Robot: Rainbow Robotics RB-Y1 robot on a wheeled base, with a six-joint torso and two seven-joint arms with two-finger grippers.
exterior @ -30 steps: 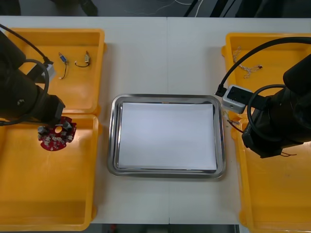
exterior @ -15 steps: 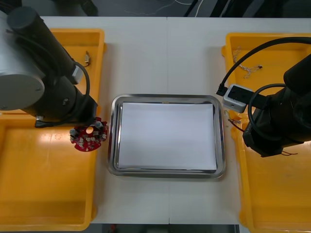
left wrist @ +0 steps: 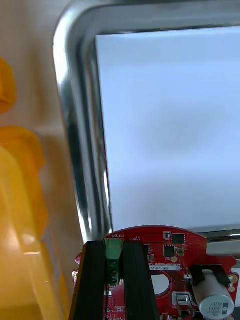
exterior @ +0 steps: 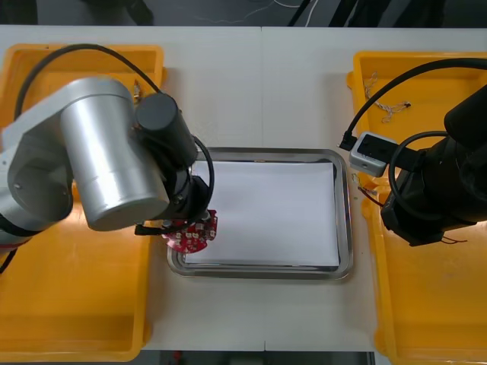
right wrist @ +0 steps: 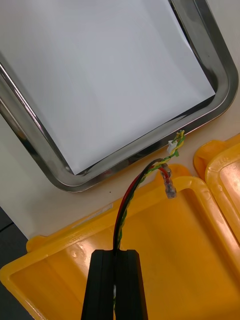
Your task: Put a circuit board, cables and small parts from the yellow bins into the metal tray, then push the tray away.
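Left gripper (left wrist: 113, 246): pinches round red circuit board (left wrist: 172, 248); shiny metal tray (left wrist: 75, 125) just ahead.
Board: probably light, stiff, fragile; hold by connector block.
Right gripper (right wrist: 116, 254): clamps limp red-yellow cable (right wrist: 134, 196).

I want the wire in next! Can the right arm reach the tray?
Probably yes. The right gripper, holding the red and yellow cable, hangs beside the metal tray, nothing between; the left gripper holds the circuit board opposite.
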